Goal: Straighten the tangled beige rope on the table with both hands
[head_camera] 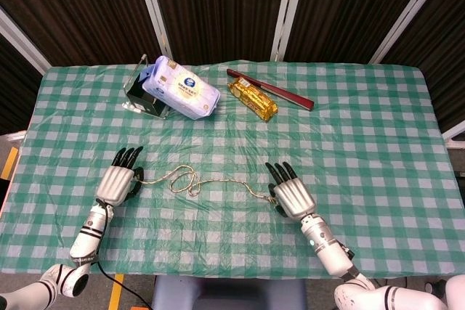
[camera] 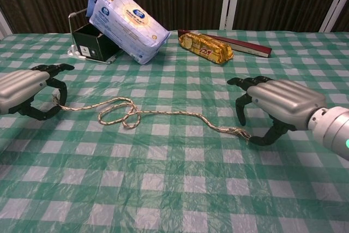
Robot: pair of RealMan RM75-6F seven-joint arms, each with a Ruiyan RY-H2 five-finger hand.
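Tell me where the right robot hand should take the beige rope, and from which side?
Judging by the layout, grip the knotted free end of the beige rope. It lies flat beside the right robot hand, whose fingers arch over it. Come in from the right, nearly level, and pinch the knot; the loop sits toward the left robot hand, so pulling outward should straighten it.

Left hand [camera: 24,92] pinches one end of the beige rope [camera: 158,114], knuckles up. Right hand [camera: 275,105] arches over the rope's other, knotted end (thumb touching it), fingers curled downward but apart, forearm trailing back.
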